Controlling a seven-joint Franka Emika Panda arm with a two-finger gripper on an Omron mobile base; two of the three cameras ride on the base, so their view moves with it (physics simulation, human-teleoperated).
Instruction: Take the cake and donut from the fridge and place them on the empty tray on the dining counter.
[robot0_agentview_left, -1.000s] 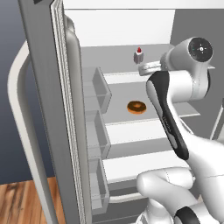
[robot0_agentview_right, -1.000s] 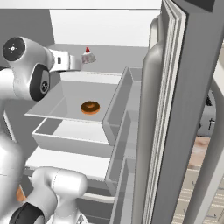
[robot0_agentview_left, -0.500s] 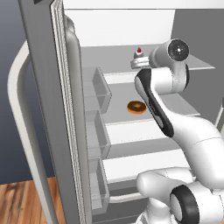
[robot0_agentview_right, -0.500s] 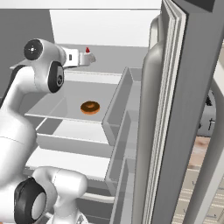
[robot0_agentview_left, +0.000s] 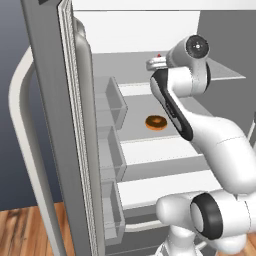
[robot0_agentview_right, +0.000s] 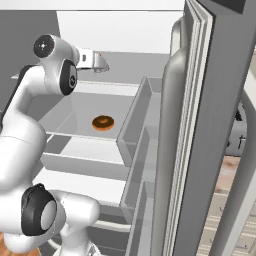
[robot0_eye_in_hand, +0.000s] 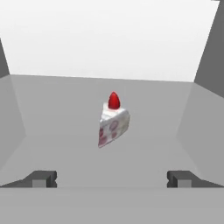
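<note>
Hand view: gripper (robot0_eye_in_hand: 112, 178) has neared cake (robot0_eye_in_hand: 113, 120).

I see a wood floor (robot0_agentview_left: 20, 232) far below and left of the gripper (robot0_agentview_left: 151, 64), a dull blue wall (robot0_agentview_left: 12, 45) well off to its left, a grey appliance (robot0_agentview_right: 240, 135) far right and lower, partly hidden.

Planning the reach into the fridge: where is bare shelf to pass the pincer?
The upper shelf around the cake is bare on both sides, out to the fridge walls. The shelf below is bare around the donut. Door bins crowd the left edge.
</note>
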